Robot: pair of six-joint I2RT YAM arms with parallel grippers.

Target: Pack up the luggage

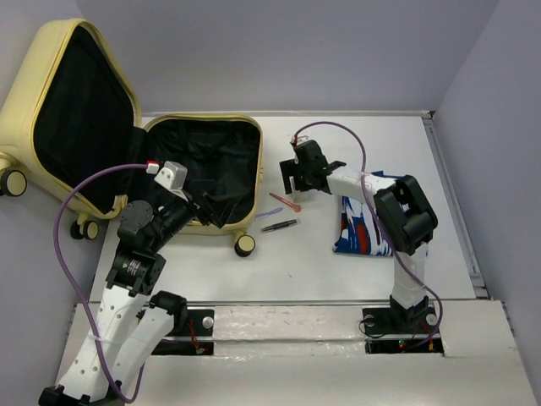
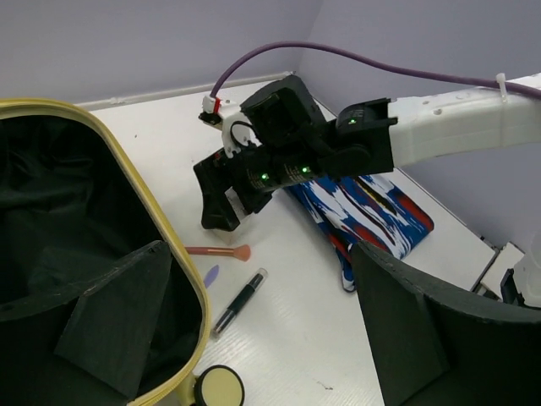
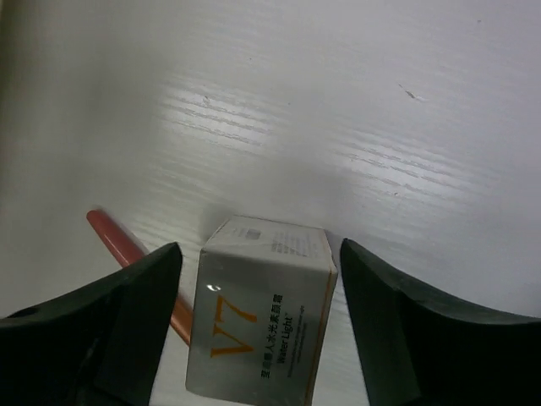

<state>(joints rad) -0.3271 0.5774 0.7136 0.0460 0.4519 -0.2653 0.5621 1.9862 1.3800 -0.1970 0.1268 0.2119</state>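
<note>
Luggage lies open at the far left of the table, lid propped up over the edge, black-lined base flat and facing up. The right gripper is the 1 to watch: its jaws are spread wide with a small box sitting squarely between them, a gap on each side, nothing clamped yet. The box's long axis runs in line with the fingers, so a straight squeeze should catch its 2 long sides. From there the case is off to the left, with the right arm nearer the box. A pink brush lies just beside the box under 1 finger and could get nipped. A black pen lies between box and case. Under the right arm lies a folded cloth. Left gripper hovers at the case's near rim, jaws wide, holding nothing.
</note>
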